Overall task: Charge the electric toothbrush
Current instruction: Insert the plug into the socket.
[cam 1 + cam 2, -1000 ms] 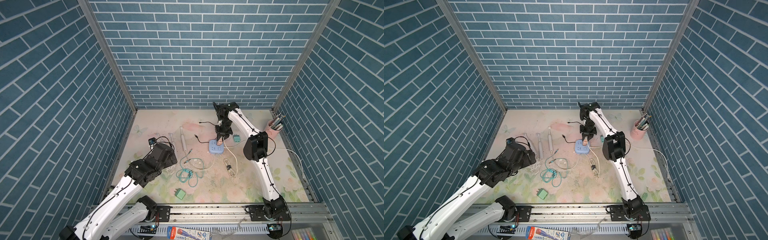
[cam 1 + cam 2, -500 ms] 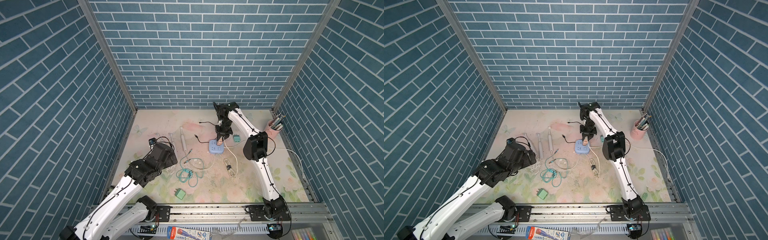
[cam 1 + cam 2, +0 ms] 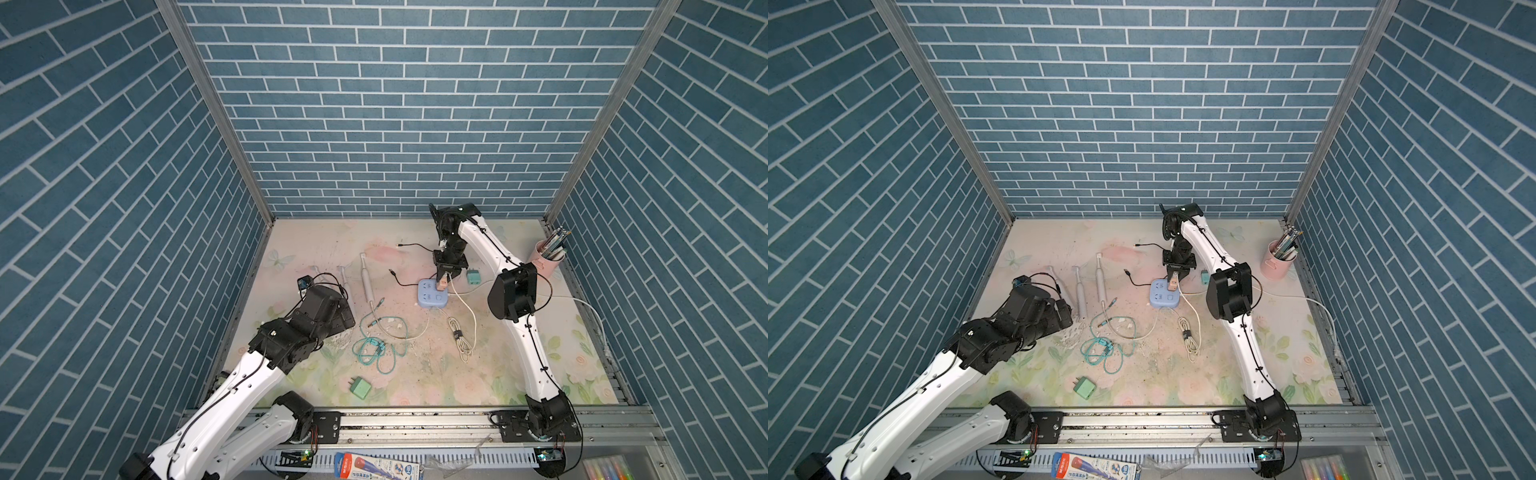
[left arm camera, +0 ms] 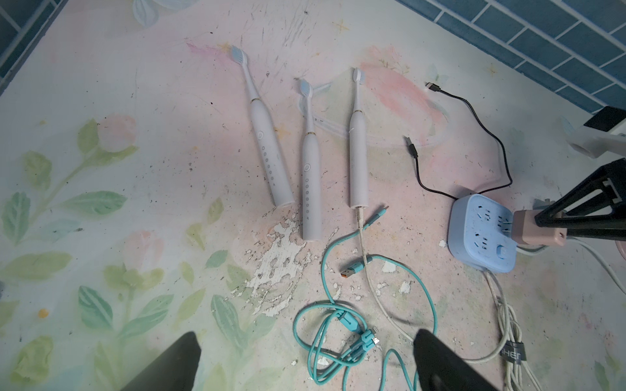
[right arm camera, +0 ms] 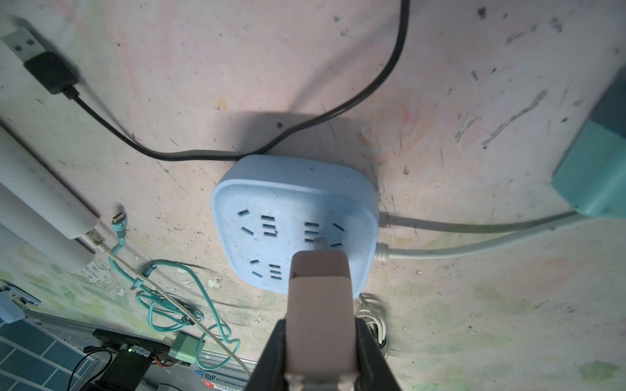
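We see a left arm (image 3: 232, 386) and a right arm (image 3: 527, 349) built alike: black tapered fingers (image 4: 450, 369), behind them bulky black joint housings (image 3: 513, 293), then white tubular shells (image 3: 536, 365) dotted with small dark screws, thin black cables (image 3: 551, 291) clipped along them, and black bases (image 3: 544, 415) farthest from the fingers.

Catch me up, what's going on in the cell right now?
The right gripper holds a pink charger adapter over the blue power strip. Its prongs are at a socket but visible, so not fully seated. Three electric toothbrushes lie side by side on the table; a whitish cable is plugged into the base of the one nearest the strip. The left gripper is open and empty, hovering above the teal cables.
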